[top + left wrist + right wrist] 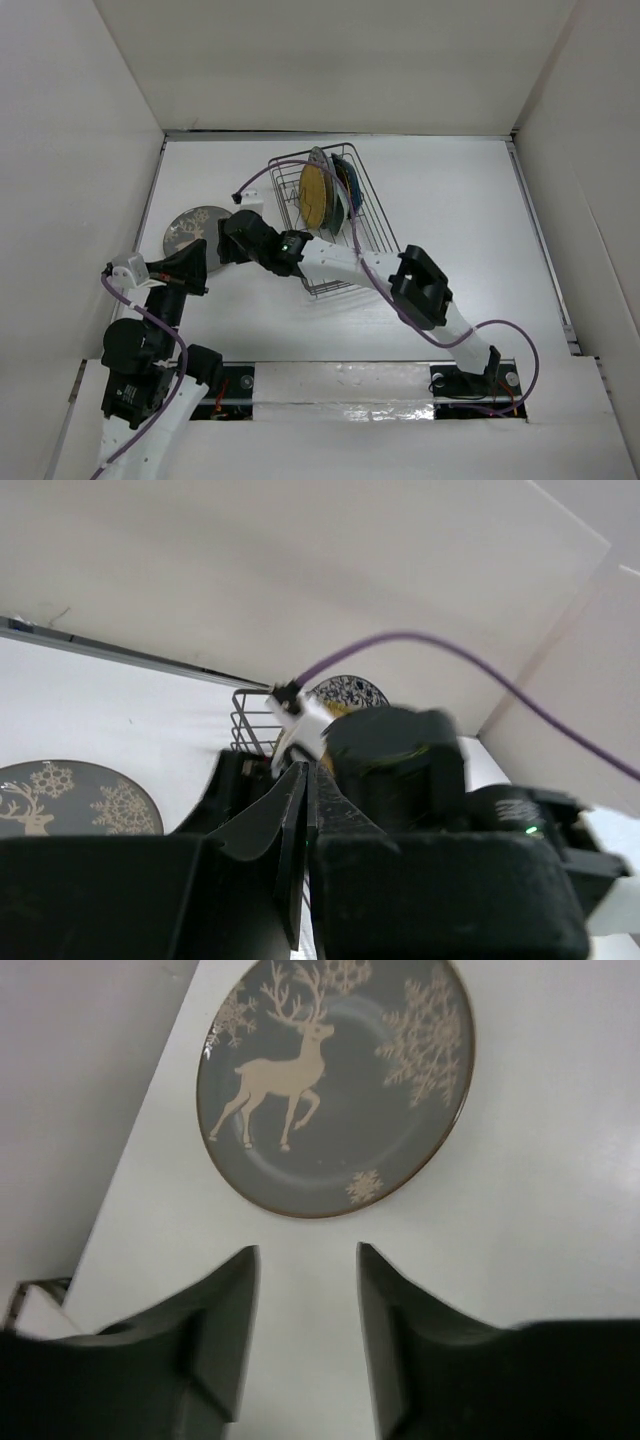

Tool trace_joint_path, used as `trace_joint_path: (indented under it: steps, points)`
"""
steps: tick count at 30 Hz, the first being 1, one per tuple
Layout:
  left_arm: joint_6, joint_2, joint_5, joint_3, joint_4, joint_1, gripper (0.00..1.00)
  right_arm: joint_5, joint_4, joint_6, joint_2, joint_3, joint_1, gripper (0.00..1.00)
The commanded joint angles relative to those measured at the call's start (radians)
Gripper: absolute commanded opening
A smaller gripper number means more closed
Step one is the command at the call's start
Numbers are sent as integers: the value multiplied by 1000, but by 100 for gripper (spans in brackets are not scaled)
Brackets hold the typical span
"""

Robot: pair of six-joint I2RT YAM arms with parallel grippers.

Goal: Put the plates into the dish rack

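Observation:
A grey round plate [335, 1090] with a pale deer and snowflakes lies flat on the white table, seen at the left in the top view [188, 228]. My right gripper [308, 1255] is open and empty, its fingertips just short of the plate's near rim; the right arm reaches across to it [230, 236]. My left gripper [308, 780] is shut on nothing, close beside the right wrist [198, 264]. The wire dish rack [345, 250] holds a yellow plate [314, 194], a dark blue one [345, 185] and a black-and-white patterned one [347, 692], all on edge.
White walls close in the table on the left, back and right. The right arm [330, 262] lies across the front of the rack, and its purple cable [420, 645] arcs over the rack. The grey plate [70, 798] sits near the left wall.

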Motion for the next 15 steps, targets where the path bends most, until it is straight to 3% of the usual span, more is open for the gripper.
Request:
trace_joint_path:
  steps: [1, 4, 15]
  points:
    - [-12, -15, -48, 3, 48, 6, 0, -64, 90, 180, 46, 33, -10, 64]
    - [-12, -26, -47, 5, 48, 6, 0, -47, 99, 268, 83, 16, -1, 69]
    - [-10, -67, -14, 0, 35, 6, 10, -116, 126, 561, 226, 10, -1, 70]
